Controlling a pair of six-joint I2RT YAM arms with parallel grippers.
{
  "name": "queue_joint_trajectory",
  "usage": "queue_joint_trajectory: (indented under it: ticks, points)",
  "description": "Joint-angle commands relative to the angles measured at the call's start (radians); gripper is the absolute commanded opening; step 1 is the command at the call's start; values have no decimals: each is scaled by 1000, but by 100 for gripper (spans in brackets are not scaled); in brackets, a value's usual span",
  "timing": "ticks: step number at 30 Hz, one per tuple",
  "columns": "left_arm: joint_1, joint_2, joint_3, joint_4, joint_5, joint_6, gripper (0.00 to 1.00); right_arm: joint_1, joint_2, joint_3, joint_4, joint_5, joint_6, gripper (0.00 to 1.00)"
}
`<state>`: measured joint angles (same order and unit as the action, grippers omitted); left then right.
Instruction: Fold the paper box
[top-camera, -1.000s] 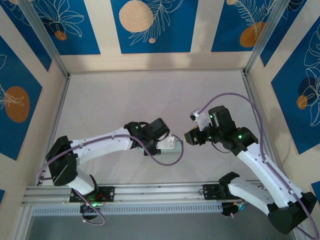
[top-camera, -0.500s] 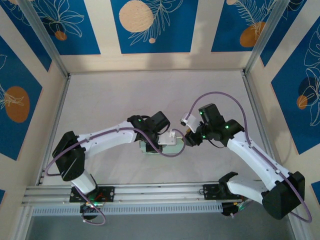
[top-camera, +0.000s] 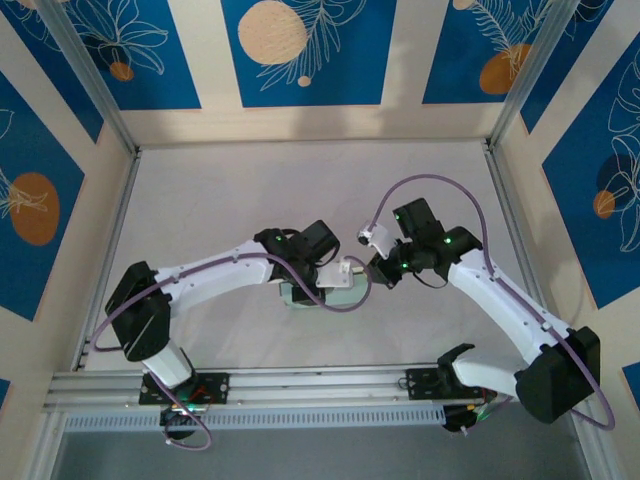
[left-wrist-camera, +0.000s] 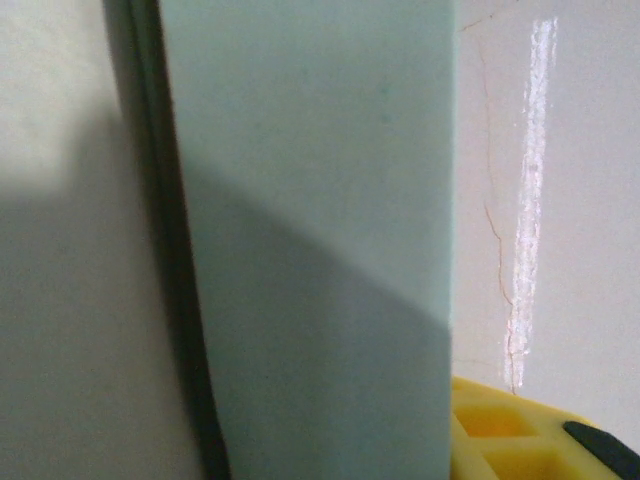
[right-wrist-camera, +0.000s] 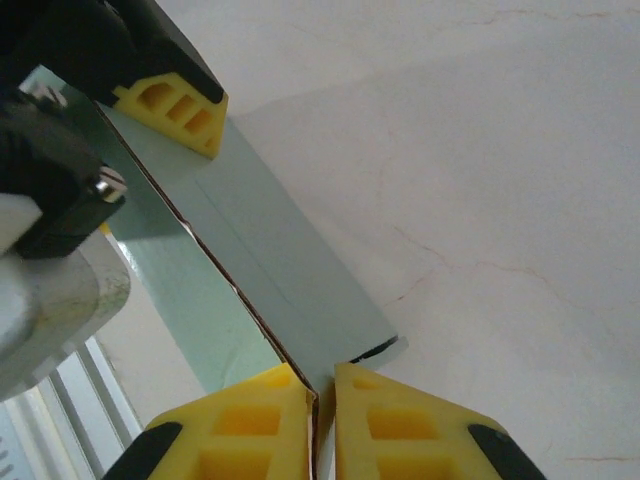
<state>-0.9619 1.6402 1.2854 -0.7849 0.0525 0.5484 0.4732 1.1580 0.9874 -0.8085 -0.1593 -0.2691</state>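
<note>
Right wrist view: the right claw (right-wrist-camera: 318, 405) is pinched nearly closed on a thin edge of the paper box (right-wrist-camera: 270, 270), seemingly to crease or steady that fold. From there the pale green panel runs away to the left claw (top-camera: 345, 275), one yellow finger (right-wrist-camera: 172, 108) lying against the card. Whether that claw truly grips, I cannot tell. The box sits mid-desk (right-wrist-camera: 480, 150), between both arms, probably so each end can be worked.

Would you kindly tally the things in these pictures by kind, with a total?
Pale mint-green card paper box: 1
White robot arms: 2
Total: 3
</note>
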Motion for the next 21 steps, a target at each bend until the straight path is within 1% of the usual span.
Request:
queue_joint_trajectory:
  ticks: [1,4,11,15,18,21]
  points:
    - [8,33,14,-32,38,7,40,-18,21,66,-26,-74,98,12]
    - [8,39,20,-31,38,5,40,-30,57,101,-49,-82,180,9]
    - [10,63,49,-37,38,-5,40,-33,158,169,-132,-86,323,11]
    - [17,73,65,-43,45,-18,40,-27,165,148,-117,-47,407,10]
    - [18,82,72,-58,44,-12,38,-15,139,117,-88,-32,430,18]
    - [22,93,80,-78,42,-6,36,-11,97,99,-70,-16,410,26]
